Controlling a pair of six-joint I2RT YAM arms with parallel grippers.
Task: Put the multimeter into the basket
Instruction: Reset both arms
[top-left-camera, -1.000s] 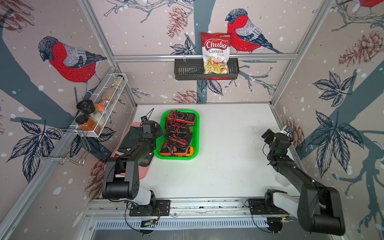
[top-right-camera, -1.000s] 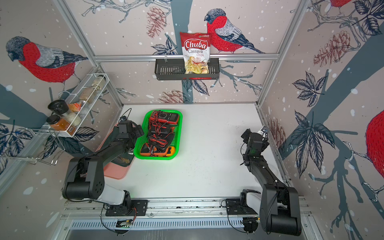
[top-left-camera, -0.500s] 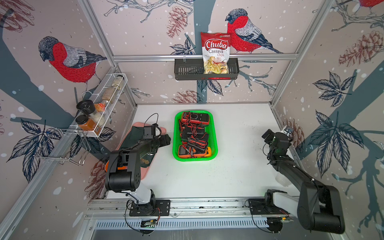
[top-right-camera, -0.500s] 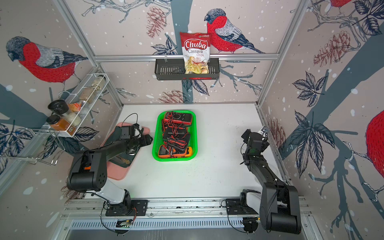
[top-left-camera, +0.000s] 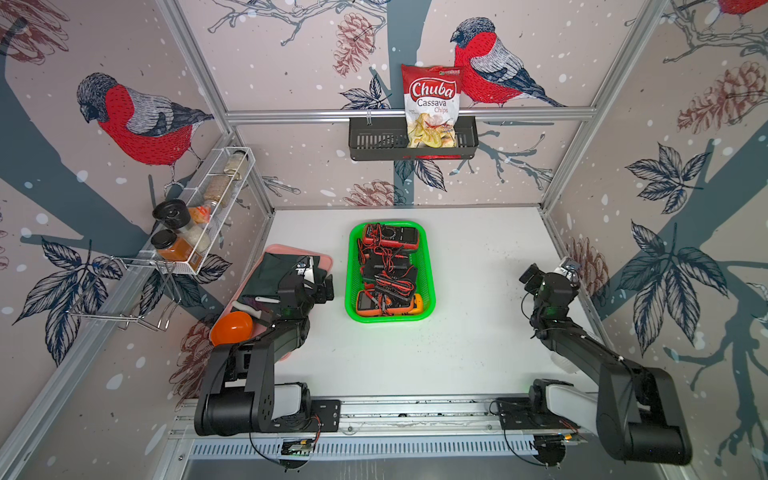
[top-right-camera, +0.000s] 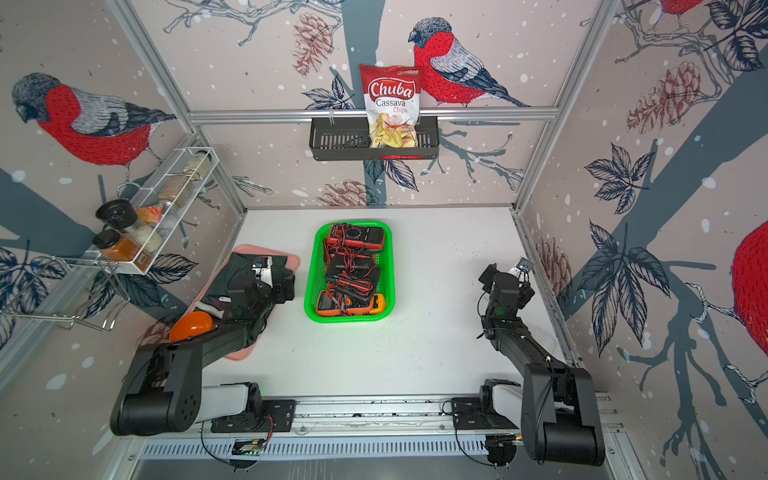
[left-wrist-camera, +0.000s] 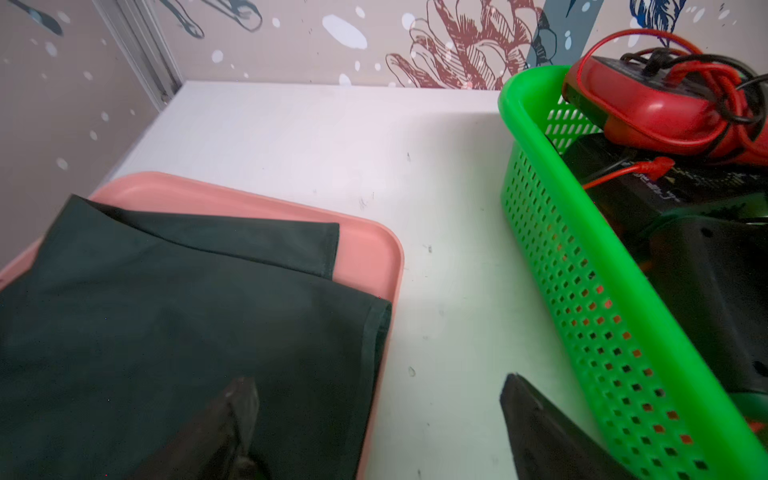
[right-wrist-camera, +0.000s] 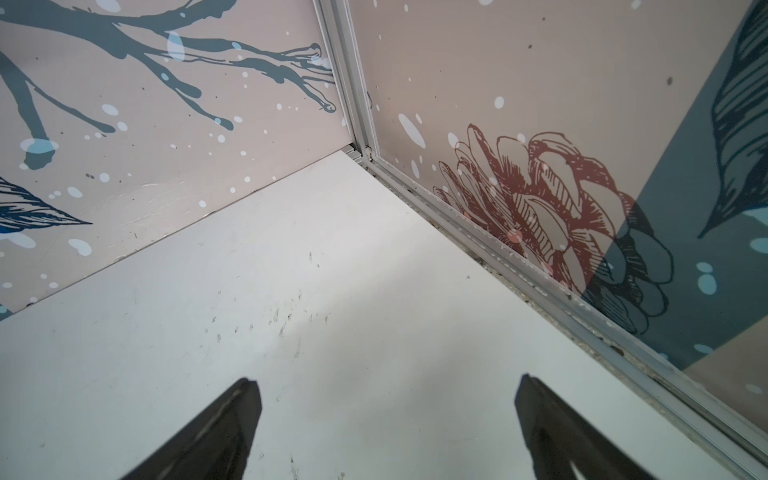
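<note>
Apparently at least four multimeters (top-left-camera: 388, 272) in basket (top-left-camera: 388, 318)

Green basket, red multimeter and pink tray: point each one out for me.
green basket (top-left-camera: 388, 317), in a top view, on its near rim.
red multimeter (top-left-camera: 395, 237), in a top view, on the middle of its body.
pink tray (left-wrist-camera: 365, 249), in the left wrist view, on its bare corner.

This is a robotics lab test cell. Aluminium frame bars (top-left-camera: 291, 113) hold bird-printed wall panels (top-left-camera: 137, 124) around a white tabletop (top-left-camera: 478, 270). Two black robot arms (top-left-camera: 249, 374) stand on a metal rail (top-left-camera: 415, 409) along the picture's bottom edge.
</note>
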